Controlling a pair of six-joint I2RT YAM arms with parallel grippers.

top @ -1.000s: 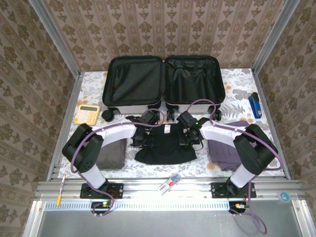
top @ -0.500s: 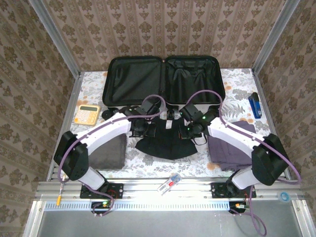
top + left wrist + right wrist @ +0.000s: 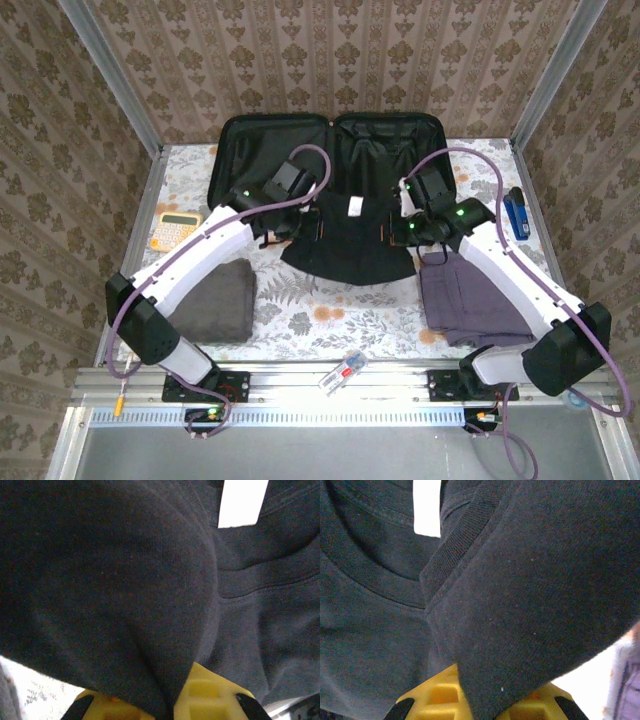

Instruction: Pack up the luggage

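Black shirt (image 3: 345, 245) moved up over luggage (image 3: 250, 145): 2 open black-lined halves.

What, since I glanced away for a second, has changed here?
Both arms stretched forward, carrying the black T-shirt with a white label away from their bases to the near edge of the open white hard-shell suitcase. The left claw and right claw stay shut on it. The suitcase, folded dark grey cloth, folded purple-grey cloth, yellow calculator and blue stapler stayed put.
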